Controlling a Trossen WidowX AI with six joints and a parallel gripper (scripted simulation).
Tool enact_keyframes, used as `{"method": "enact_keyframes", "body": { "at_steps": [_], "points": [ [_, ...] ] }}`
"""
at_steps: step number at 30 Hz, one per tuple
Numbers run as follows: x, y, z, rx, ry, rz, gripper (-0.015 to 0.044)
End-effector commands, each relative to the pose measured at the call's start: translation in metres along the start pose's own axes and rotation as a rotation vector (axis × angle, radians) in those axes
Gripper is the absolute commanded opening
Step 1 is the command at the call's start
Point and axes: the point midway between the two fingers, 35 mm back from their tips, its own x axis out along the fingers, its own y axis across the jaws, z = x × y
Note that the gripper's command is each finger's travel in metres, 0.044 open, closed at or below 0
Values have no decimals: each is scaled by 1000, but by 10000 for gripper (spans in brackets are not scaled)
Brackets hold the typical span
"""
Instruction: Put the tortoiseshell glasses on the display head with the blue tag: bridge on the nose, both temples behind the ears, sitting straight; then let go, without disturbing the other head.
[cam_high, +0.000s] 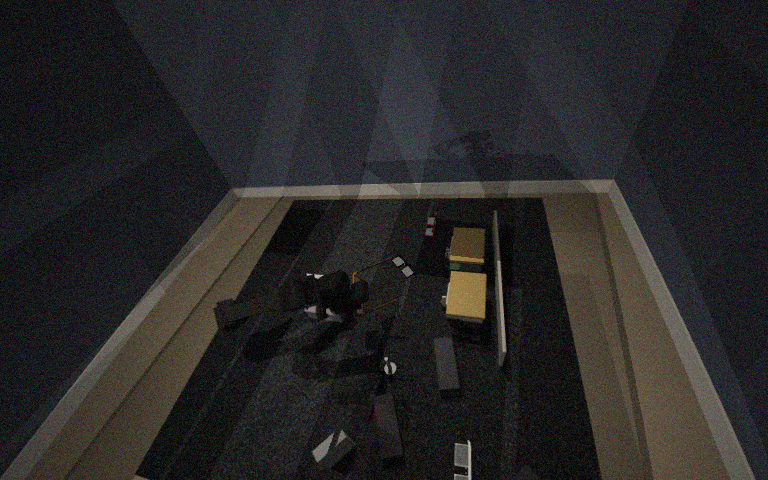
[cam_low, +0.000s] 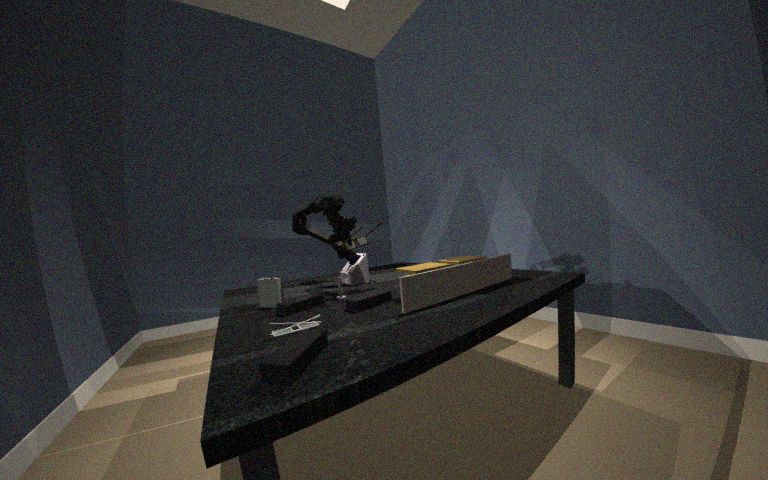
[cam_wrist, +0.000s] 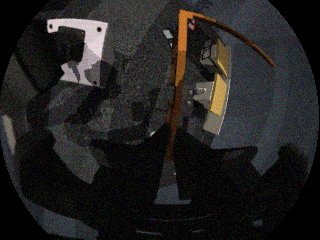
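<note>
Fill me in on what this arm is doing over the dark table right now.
The arm's gripper is shut on the tortoiseshell glasses, holding them in the air above the table. Their thin orange-brown frame runs across the wrist view. The two yellow-topped blocks beside the long pale board lie further on. The glasses are on no head yet; no blue tag can be made out.

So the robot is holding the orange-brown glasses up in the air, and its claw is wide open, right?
Not quite. The gripper is shut on the tortoiseshell glasses, not wide open. They are indeed held up above the table, as the exterior view shows.
</note>
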Motion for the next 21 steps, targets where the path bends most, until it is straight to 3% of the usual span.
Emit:
{"method": "enact_keyframes", "body": {
  "at_steps": [1, 21],
  "points": [
    [5, -7, 2, 25, 6, 32, 0],
    [44, -37, 25, 127, 50, 208, 0]
  ]
}}
